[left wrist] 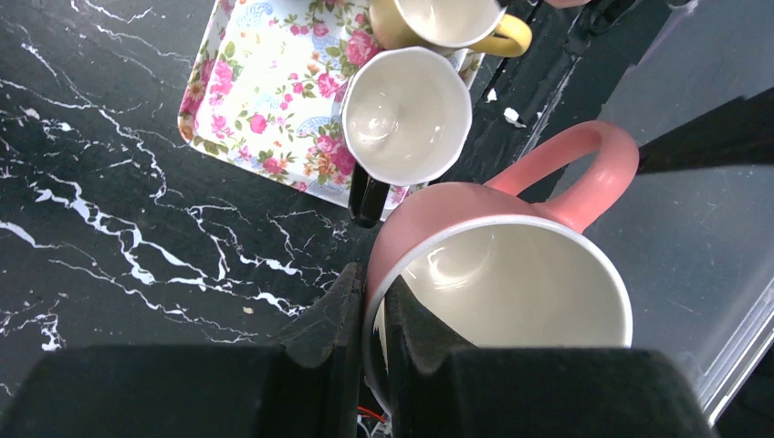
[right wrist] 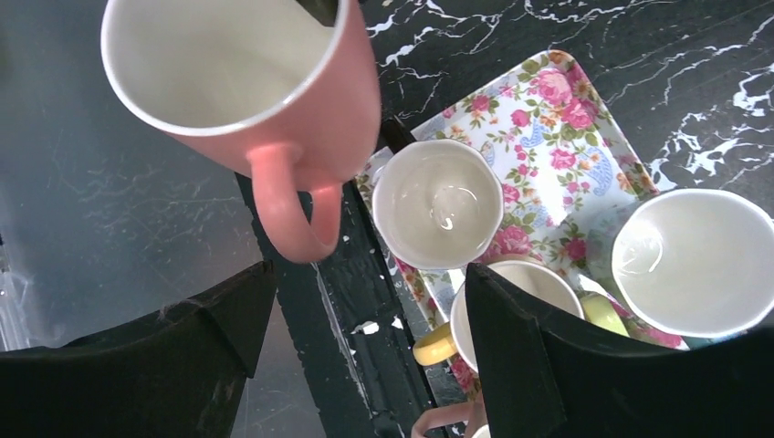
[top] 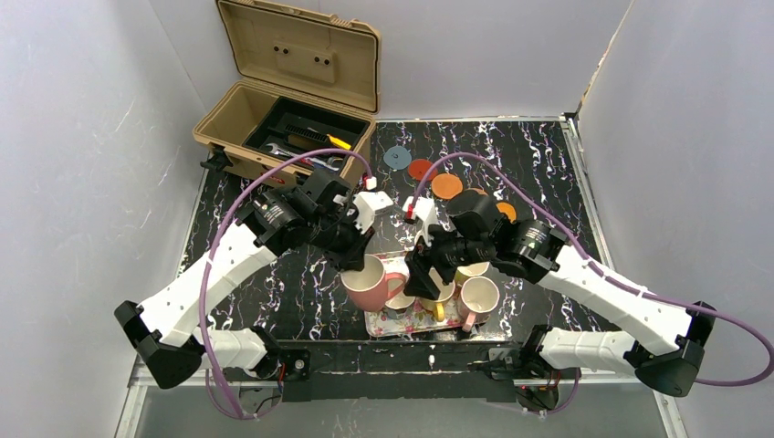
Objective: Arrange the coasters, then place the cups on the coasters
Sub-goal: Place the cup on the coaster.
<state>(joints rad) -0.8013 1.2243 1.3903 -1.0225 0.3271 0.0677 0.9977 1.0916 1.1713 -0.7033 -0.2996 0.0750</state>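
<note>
Left pincer pinches the pink mug by its rim, just left of the floral tray; right pincer hangs spread above the tray. Coasters seem arranged beyond the tray, partly hidden. None carries a cup yet, and the other mugs wait on the tray.

Glossy glazed ceramic pink cup, shiny floral tray, polished black marble-look table.
</note>
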